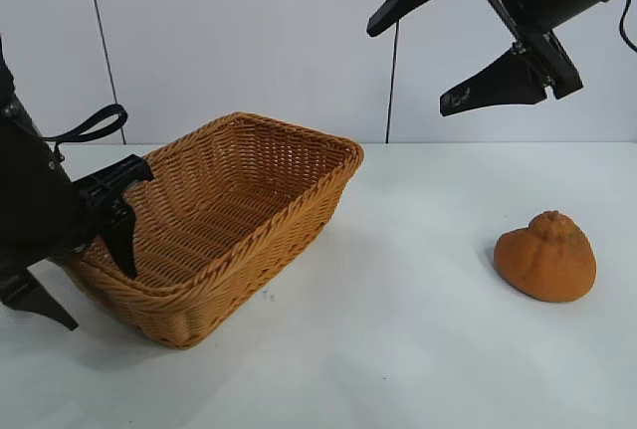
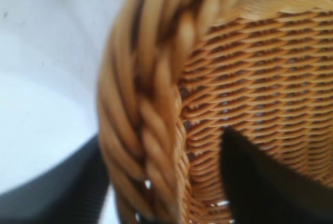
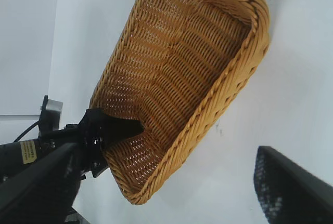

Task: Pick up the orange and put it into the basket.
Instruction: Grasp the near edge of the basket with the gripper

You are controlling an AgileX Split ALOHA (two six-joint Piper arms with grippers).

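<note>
Orange sat on white table, well right of basket, knob up. I had right gripper high above, jaws spread, empty; orange lay below and slightly right, nearer this arm. Left gripper straddled basket's braided rim, one finger inside wall. Plain white wall behind.

Bright even light, blurred left-wrist close-up.

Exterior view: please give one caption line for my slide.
Left pincer straddles the basket rim; open right pincer hangs above the orange.
</note>
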